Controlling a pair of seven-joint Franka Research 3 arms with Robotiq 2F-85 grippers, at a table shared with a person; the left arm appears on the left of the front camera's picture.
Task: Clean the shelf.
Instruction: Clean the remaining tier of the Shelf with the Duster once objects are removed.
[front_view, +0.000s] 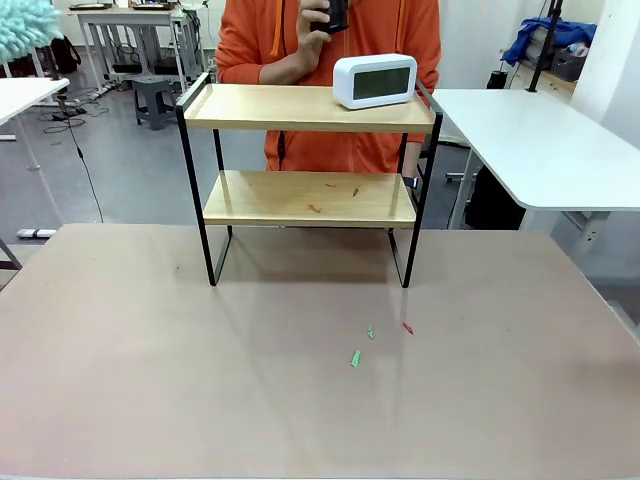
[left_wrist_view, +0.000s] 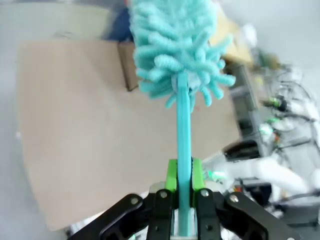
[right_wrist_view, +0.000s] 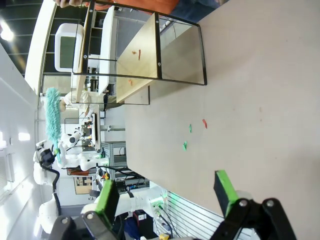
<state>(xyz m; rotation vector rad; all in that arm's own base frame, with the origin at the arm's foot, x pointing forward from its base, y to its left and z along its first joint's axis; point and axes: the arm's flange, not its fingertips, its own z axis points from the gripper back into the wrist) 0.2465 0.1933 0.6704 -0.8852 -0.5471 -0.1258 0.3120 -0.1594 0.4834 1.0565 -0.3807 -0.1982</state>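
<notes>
Your front view clips the duster at its top-left corner. The dark object in the person's hand runs off the top edge. Scraps on the lower board of the shelf: too small to identify.

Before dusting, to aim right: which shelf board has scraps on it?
The lower board, dotted with small reddish scraps; the upper board holds a white digital clock instead.

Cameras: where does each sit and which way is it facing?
Front: between the arms, facing across the table at the shelf, clock and person; duster tuft top left.
Left wrist: looks along the shut left hand, duster handle clamped, table beneath.
Right wrist: rolled sideways, open right hand facing the shelf.
Shared: front and right wrist both show shelf, clock, scraps.
</notes>
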